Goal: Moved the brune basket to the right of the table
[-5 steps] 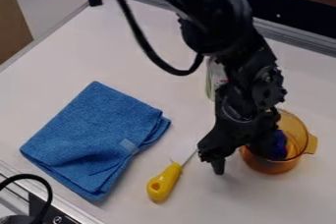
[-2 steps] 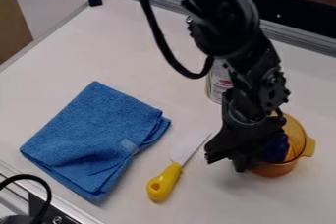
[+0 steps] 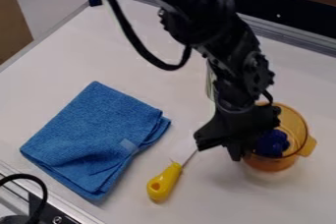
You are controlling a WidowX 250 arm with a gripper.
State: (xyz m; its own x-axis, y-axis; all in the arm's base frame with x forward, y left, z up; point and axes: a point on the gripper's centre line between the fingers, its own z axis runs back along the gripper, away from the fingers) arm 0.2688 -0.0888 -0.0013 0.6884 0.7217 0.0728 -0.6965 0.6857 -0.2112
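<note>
The gripper [image 3: 226, 149] is at the round, see-through bowl [image 3: 294, 122], its hold impossible to tell; left of the bowl: yellow-handled knife [image 3: 164, 181], folded nubby cloth [image 3: 95, 134].

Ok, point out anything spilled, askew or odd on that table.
No spill or damage stands out. Slightly askew: the blue cloth is folded unevenly, its layers misaligned, and the yellow-handled knife lies loose beside it.

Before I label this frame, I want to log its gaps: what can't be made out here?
All in the camera view:
- Orange basket: left side, behind the arm.
- Blue item inside it: too small to identify.
- Knife: blade tip, behind the arm.
- Container: mostly hidden by the arm.
- Arm's upper end: cut off by the top edge.
</note>
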